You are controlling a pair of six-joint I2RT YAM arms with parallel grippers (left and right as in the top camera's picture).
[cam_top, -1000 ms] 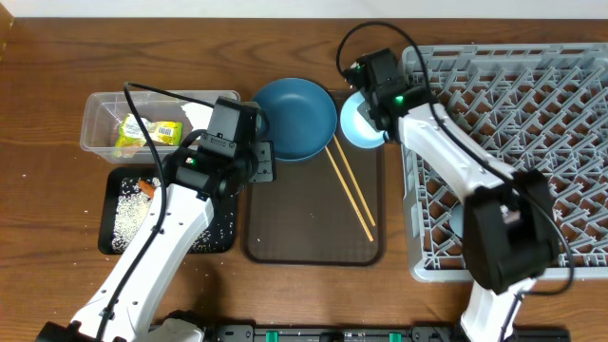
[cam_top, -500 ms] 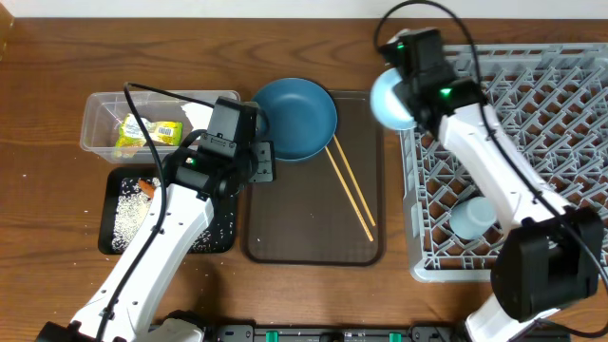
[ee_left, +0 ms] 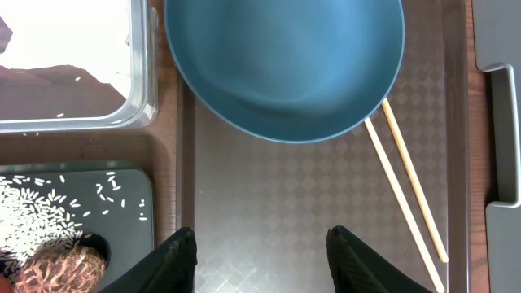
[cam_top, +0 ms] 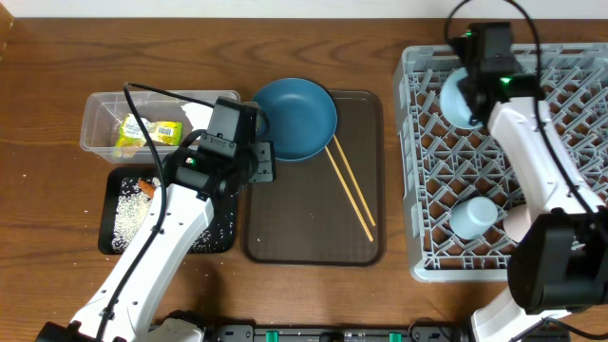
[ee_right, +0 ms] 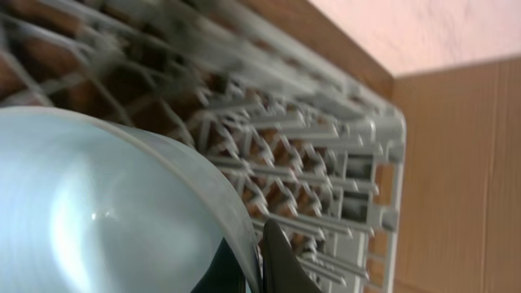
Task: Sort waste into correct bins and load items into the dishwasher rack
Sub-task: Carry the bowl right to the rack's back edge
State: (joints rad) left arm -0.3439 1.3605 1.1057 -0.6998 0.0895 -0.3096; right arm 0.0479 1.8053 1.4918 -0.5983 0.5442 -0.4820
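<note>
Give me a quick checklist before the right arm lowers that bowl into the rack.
1. Right gripper pinching the bowl at its rim: ok.
2. Bowl above the dishwasher rack: ok.
3. Spot under the bowl free: cannot tell, the bowl hides it.
4. Light blue cup apart from the bowl: ok.
5. Left gripper open, over the serving tray, away from the rack: ok.

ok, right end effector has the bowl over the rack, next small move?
Probably lower the bowl into the rack, and only then open. The right end effector pinches its rim, and the bowl hangs over a corner of the rack, apparently not seated.
</note>
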